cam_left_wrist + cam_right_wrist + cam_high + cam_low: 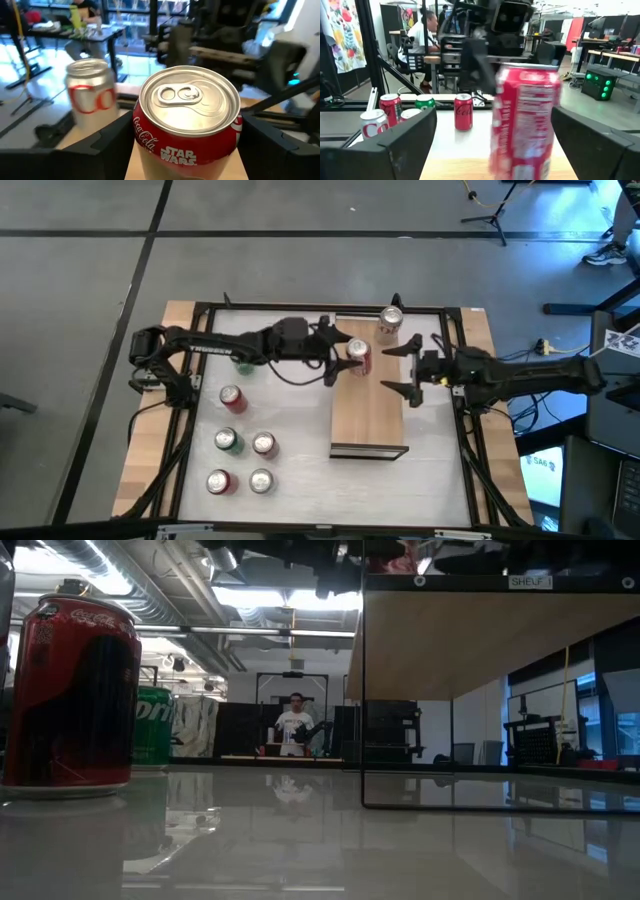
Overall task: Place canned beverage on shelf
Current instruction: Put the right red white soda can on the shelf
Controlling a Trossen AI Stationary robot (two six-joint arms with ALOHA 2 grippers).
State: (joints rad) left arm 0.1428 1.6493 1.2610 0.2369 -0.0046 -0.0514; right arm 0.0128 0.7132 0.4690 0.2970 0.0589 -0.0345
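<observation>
Gripping the red can (pixel 358 356) on the shelf (pixel 368 415), left fingers (pixel 112 142); right fingers (pixel 407 137) spread wide.

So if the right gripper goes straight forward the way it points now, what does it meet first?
Probably the red can, standing on the shelf between the left gripper fingers. It sits directly ahead of the open right gripper. Beyond it comes the left arm; exact depth is unclear.

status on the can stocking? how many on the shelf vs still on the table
Done: one silver can stands at the far end of the long light-wood shelf board. In hand: the left gripper holds a red Star Wars Coke can over that board, beside the silver one; the right gripper waits open next to it. Left: six cans grouped on the white tabletop, including a red one.
</observation>
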